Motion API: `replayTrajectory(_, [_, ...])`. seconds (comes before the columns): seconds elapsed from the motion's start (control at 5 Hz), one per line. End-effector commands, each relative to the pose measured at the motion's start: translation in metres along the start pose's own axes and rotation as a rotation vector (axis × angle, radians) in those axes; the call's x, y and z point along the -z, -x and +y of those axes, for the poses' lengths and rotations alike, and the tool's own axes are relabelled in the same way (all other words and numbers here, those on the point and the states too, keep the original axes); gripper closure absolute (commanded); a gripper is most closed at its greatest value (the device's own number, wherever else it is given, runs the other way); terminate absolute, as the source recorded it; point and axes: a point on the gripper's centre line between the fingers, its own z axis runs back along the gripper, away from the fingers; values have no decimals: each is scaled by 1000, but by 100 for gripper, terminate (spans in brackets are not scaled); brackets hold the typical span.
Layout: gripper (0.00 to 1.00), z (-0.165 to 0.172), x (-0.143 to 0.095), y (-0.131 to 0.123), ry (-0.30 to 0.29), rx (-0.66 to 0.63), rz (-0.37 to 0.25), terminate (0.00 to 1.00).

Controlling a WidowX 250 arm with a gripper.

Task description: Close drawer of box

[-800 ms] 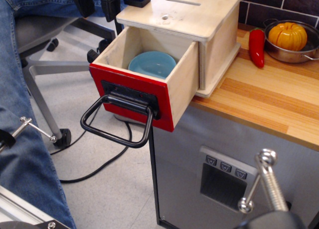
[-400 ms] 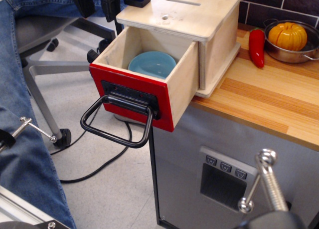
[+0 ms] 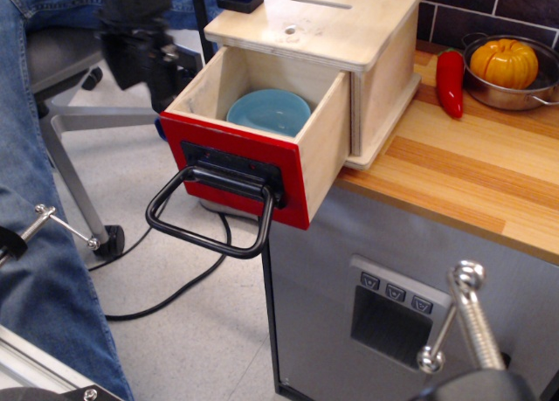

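Jaws cannot be made out: the gripper (image 3: 140, 47) is a dark blur hanging just left of the drawer's (image 3: 262, 139) left wall, so whether they are wide or narrow I cannot tell. From there the drawer lies to the right, pulled well out of the box (image 3: 349, 43) past the tabletop (image 3: 472, 183) edge, a blue bowl (image 3: 269, 111) inside. Its slide axis runs from the red front (image 3: 231, 169) and loop handle (image 3: 210, 217) back into the box, so the closing push likely has to land on that front face, not the side wall.
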Motion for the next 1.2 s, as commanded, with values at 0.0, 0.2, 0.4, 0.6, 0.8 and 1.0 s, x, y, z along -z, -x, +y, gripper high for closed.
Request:
replayTrajectory(0.0, [0, -26, -38, 43, -17, 103, -23, 0])
replayTrajectory(0.2, [0, -52, -32, 54, -37, 96, -37, 0])
replayTrajectory(0.4, [0, -79, -27, 54, -43, 43, -50, 0])
replayTrajectory(0.6, [0, -100, -17, 55, -59, -36, -86, 0])
replayTrajectory(0.8, [0, -113, 1, 47, -86, -88, -111, 0])
replayTrajectory(1.0, [0, -122, 10, 30, -72, -147, -141, 0])
